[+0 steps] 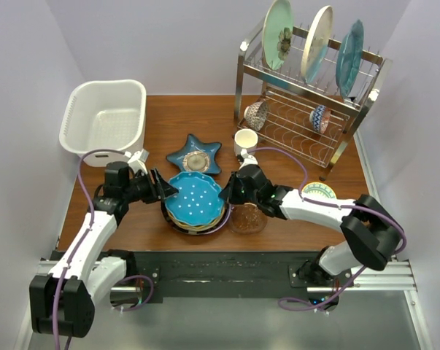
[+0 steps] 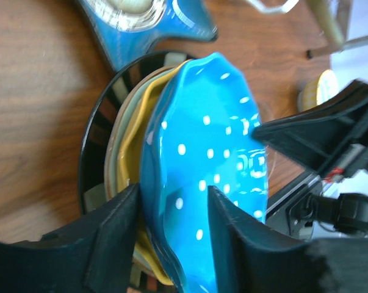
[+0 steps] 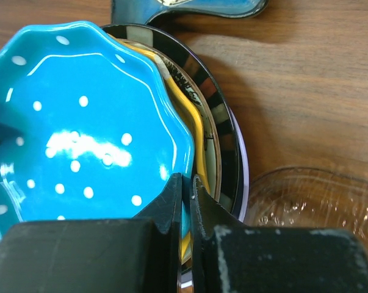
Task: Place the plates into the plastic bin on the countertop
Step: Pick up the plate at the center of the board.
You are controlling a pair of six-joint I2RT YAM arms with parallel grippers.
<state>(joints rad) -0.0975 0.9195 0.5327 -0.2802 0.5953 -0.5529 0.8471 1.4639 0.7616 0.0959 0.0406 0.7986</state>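
The blue dotted plate (image 1: 195, 198) tops a stack of plates at the middle of the countertop's (image 1: 190, 117) front edge, just in front of the star-shaped dish (image 1: 195, 154). The left gripper (image 1: 167, 189) straddles its left rim, jaws half apart; I cannot tell whether they pinch it. The right gripper (image 1: 230, 191), jaws pressed together, touches the right rim. The plastic bin (image 1: 110, 83) sits in the back left corner.
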